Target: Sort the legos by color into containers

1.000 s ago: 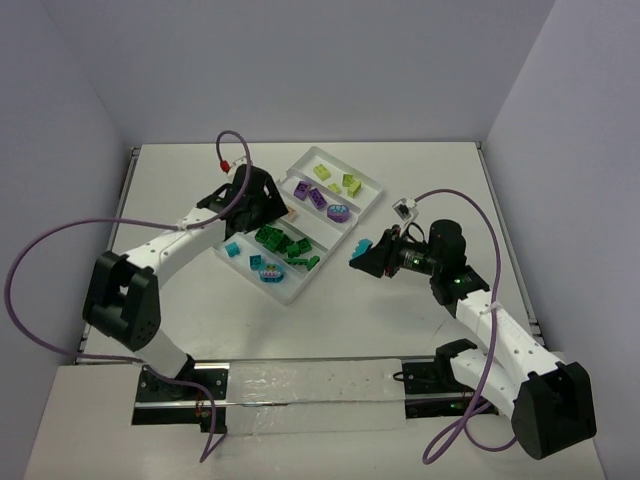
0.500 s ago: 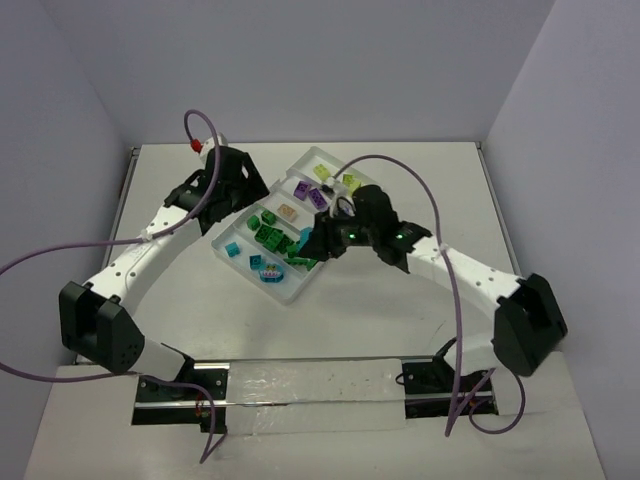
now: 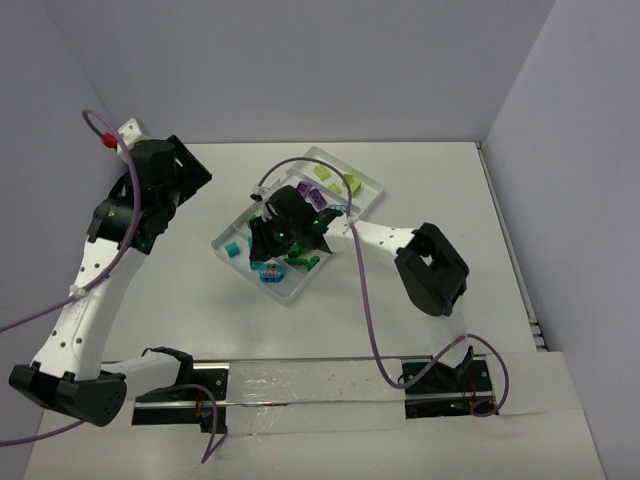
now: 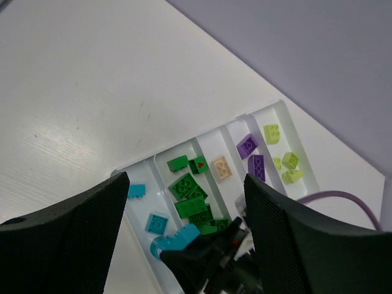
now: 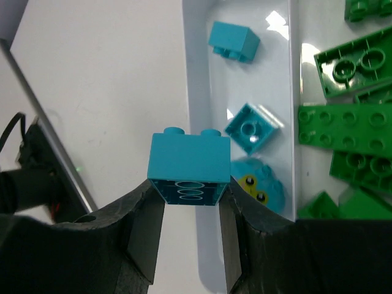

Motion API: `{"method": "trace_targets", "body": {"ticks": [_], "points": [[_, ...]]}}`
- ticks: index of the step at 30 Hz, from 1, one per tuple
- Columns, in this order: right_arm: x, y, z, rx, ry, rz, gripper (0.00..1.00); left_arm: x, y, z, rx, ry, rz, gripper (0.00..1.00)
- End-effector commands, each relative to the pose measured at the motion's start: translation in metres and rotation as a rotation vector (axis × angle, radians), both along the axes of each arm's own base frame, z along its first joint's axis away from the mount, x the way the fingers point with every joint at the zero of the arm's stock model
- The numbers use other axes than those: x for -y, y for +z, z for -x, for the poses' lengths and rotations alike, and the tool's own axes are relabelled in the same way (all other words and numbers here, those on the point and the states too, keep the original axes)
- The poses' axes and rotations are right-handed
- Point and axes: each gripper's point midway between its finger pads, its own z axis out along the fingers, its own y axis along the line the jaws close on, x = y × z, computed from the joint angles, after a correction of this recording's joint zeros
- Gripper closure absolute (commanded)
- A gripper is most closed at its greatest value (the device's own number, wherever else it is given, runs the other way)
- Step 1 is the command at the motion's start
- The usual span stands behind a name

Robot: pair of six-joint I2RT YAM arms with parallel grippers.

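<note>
The left claw (image 4: 185, 182) is wide open and holds nothing. A second ago it was low, right by the tray (image 4: 278, 109). Now it has pulled up and back to the left, so the tray lies far below it and out in front. The green bricks (image 4: 190, 196) show down between its two fingers. With this arm out of the way, the other arm has room to work.

The right claw (image 5: 190, 196) was off on the right side a second ago. Now it has swung across and hangs over the near end of the tray. Its jaws are closed part way on a blue-green brick (image 5: 188, 158), which sticks out past the fingertips with its bumps pointing away from the claw.

The brick hangs just inside the tray's outer wall. The table (image 5: 92, 92) is on the claw's left. The blue-green lane (image 5: 260, 82) is just below it, with three other blue-green pieces in it.

So this brick is almost home. I think it needs no nudge to the right, as it is already inside the tray's wall.
</note>
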Motion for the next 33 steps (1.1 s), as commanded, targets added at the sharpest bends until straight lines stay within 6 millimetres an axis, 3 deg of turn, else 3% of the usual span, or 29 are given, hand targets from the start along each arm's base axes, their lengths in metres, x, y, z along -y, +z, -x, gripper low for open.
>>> {"method": "trace_targets", "body": {"ticks": [1,11,16,21,27,28,29,31,33], "points": [[-0.021,0.004,-0.019,0.029,-0.028,0.005,0.92,-0.013,0.012,0.012,0.015,0.022,-0.041,0.18],[-0.043,-0.016,-0.025,-0.004,-0.007,0.021,0.69,0.001,-0.004,0.013,-0.005,-0.05,-0.012,0.18],[-0.054,-0.009,-0.026,0.01,0.023,0.007,0.33,0.001,-0.005,0.014,-0.006,-0.054,-0.014,0.18],[-0.051,-0.006,-0.022,0.031,0.025,0.024,0.13,0.001,-0.006,0.014,-0.01,-0.05,-0.015,0.18],[-0.026,0.039,-0.026,0.133,-0.059,0.004,0.12,0.003,-0.009,0.012,-0.014,-0.058,-0.012,0.18],[-0.017,0.049,-0.027,0.159,-0.089,0.006,0.11,0.003,-0.009,0.012,-0.016,-0.056,-0.014,0.18],[-0.007,0.047,-0.029,0.171,-0.118,0.027,0.11,0.002,-0.01,0.012,-0.019,-0.055,-0.016,0.18],[0.016,0.07,-0.03,0.216,-0.177,0.02,0.1,0.003,-0.011,0.01,-0.019,-0.055,-0.019,0.18],[0.047,0.069,-0.033,0.233,-0.249,0.053,0.08,0.003,-0.011,0.009,-0.017,-0.058,-0.018,0.18]]}}
